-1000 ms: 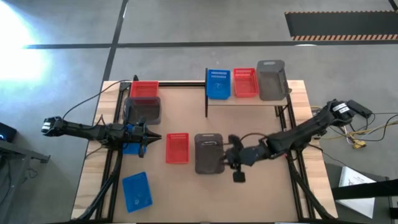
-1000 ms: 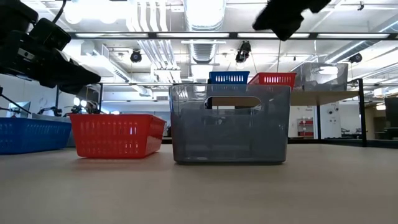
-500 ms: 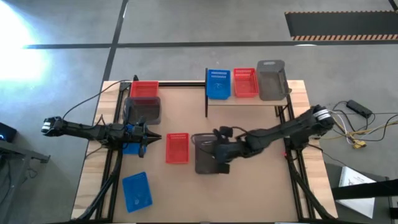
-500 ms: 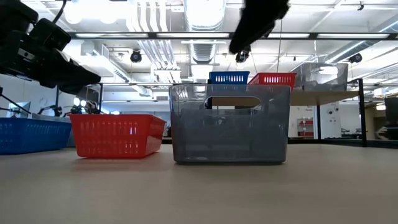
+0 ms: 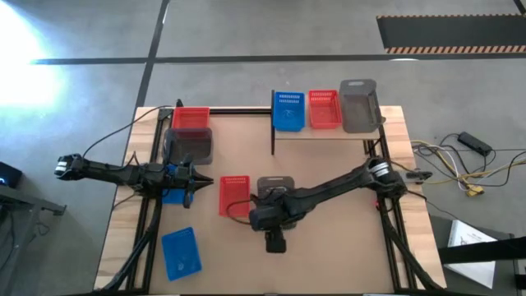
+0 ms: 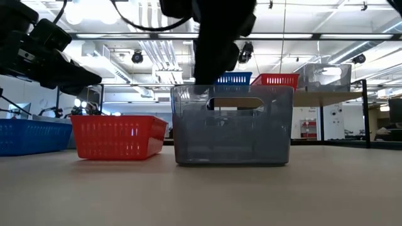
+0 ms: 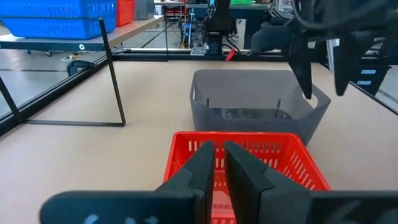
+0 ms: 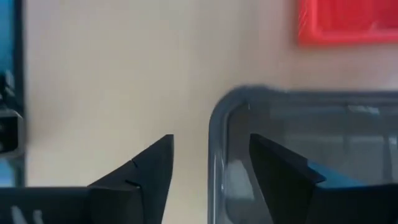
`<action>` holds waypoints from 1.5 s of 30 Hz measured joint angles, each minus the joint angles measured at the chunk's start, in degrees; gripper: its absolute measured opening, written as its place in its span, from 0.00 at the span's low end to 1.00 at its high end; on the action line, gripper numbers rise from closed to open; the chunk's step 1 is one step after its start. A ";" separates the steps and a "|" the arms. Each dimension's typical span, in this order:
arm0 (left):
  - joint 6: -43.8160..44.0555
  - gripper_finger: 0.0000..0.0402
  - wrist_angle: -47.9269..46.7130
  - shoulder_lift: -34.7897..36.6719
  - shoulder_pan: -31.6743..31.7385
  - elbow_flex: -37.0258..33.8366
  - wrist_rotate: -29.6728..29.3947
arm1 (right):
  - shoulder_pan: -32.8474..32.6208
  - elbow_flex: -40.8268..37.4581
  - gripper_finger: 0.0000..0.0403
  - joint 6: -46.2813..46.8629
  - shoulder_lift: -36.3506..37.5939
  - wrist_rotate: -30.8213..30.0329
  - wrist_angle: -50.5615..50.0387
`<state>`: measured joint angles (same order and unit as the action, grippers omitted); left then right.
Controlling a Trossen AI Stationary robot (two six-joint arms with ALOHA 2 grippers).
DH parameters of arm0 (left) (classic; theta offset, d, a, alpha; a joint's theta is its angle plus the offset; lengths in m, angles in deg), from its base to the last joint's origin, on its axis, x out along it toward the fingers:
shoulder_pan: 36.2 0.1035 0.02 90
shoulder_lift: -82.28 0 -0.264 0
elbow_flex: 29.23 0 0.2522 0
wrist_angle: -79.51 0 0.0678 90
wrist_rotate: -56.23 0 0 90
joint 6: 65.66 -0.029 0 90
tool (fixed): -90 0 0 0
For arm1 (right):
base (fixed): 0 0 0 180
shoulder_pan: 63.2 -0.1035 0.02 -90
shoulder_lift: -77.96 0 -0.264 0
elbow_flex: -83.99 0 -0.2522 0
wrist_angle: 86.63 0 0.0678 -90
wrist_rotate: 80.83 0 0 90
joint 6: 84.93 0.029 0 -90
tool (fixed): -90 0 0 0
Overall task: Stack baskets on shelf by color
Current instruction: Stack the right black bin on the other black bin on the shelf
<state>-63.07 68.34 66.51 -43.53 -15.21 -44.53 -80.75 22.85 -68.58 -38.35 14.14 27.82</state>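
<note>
Straddling the rounded rim of the grey basket (image 8: 298, 143), the right gripper (image 8: 211, 163) hangs with its dark wedge fingers spread, one outside the smooth translucent wall and one inside, gripping nothing. That basket sits mid-table, just beside a slatted red basket (image 5: 235, 196). The left gripper (image 7: 216, 163) waits just short of that red one, fingers nearly together and empty. On the pale wooden shelf (image 5: 329, 133) stand blue, red and grey baskets in a row.
</note>
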 joint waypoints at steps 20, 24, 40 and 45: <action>0.00 0.06 0.02 -0.20 -0.02 0.00 0.00 | -13.50 -10.81 0.20 19.31 11.30 -6.26 -38.05; 0.00 0.06 0.00 -0.33 -0.02 0.00 0.01 | -13.74 -16.04 0.36 31.22 19.26 -7.14 -36.11; 0.00 0.06 0.00 -0.33 0.00 0.00 0.01 | 6.88 -43.33 0.49 43.59 40.40 -19.66 -7.25; 0.02 0.06 0.02 -0.33 0.00 0.00 0.00 | 12.08 -49.92 0.53 37.59 38.44 -9.95 7.99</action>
<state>-63.05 68.36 66.18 -43.53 -15.21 -44.53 -68.67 -27.07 -30.99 0.09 4.19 35.81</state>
